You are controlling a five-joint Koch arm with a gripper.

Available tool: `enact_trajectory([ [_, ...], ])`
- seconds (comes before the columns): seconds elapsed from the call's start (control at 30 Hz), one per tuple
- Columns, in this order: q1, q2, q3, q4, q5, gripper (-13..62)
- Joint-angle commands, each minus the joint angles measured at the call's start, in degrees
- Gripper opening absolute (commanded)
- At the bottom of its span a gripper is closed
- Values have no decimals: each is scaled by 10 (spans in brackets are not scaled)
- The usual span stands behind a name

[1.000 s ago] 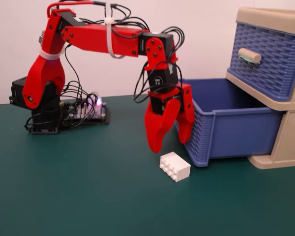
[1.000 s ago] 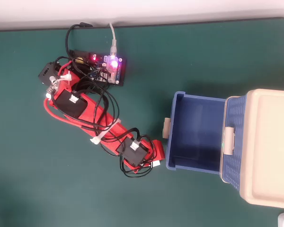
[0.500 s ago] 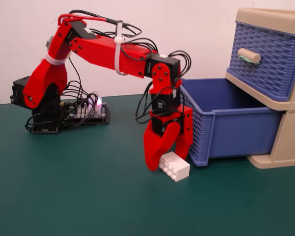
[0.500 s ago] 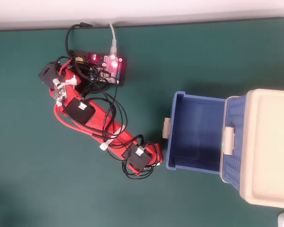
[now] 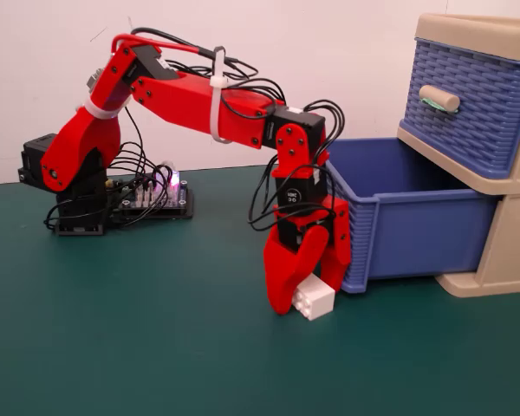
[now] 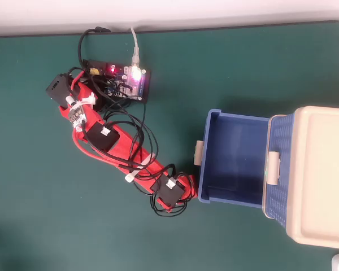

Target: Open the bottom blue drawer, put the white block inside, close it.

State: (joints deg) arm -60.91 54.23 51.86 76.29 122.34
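Tool (image 5: 314,295) dropped lower than half a second ago, jaws now straddling white block (image 5: 313,300) on tabletop (image 5: 156,347), just beside pulled-out bottom blue drawer (image 5: 416,225). Spread, not yet clamped. Drawer-opening done; grasp next.

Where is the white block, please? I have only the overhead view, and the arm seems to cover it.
Observer: In the fixed view the white block sits on the table, just in front of the open bottom drawer, at its near corner.
Operator: Is the gripper around it?
Observer: Yes, the gripper is down over it, one jaw on each side. I cannot tell whether they are pressing on it.
Operator: How does the block lie?
Observer: On its side, with its studs facing the fixed camera, not upward.
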Motion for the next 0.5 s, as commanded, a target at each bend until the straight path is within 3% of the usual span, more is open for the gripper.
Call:
enact_trajectory([
  [0.0,-9,8,-26,8,-3,307],
  [0.07,-9,9,-25,13,0,251],
  [0.3,-8,11,-21,87,2,-82],
  [0.47,9,47,-23,132,3,-83],
])
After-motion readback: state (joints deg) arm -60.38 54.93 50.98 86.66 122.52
